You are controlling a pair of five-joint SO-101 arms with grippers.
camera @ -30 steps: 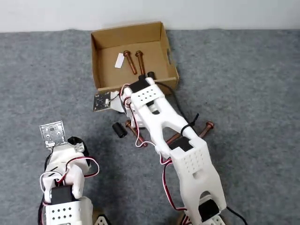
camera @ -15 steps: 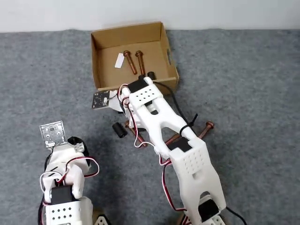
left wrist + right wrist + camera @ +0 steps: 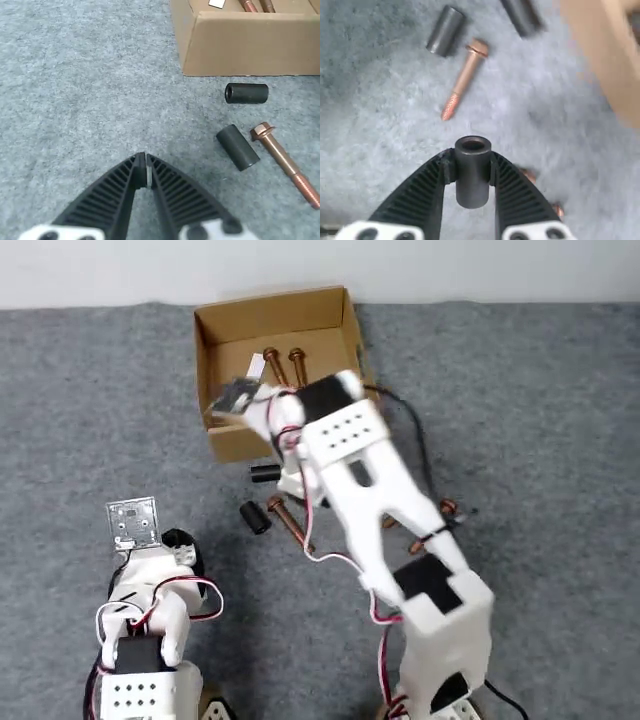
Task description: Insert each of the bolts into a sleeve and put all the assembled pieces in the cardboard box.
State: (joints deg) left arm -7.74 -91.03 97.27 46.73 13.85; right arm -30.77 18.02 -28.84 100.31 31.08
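Note:
My right gripper (image 3: 472, 162) is shut on a black sleeve (image 3: 472, 175), held upright above the carpet with its hole facing the camera. Below it lie a copper bolt (image 3: 465, 80) and two loose sleeves (image 3: 445, 31) (image 3: 522, 17). From the high view, the right arm (image 3: 350, 455) hangs over the front of the cardboard box (image 3: 225, 325), which holds two bolts (image 3: 285, 360). One sleeve (image 3: 265, 472) lies by the box front, another (image 3: 255, 517) beside the bolt (image 3: 292, 527). My left gripper (image 3: 145, 167) is shut and empty, low over the carpet short of the sleeves (image 3: 238, 147).
More bolts (image 3: 446, 507) lie on the carpet to the right, partly hidden under the right arm. A white tag (image 3: 254, 366) lies in the box. Grey carpet (image 3: 540, 420) spreads to the left and right of the box.
The right arm has risen and swung toward the box, lifting its wrist over the box front and uncovering a sleeve by the box. The left arm has shifted slightly right.

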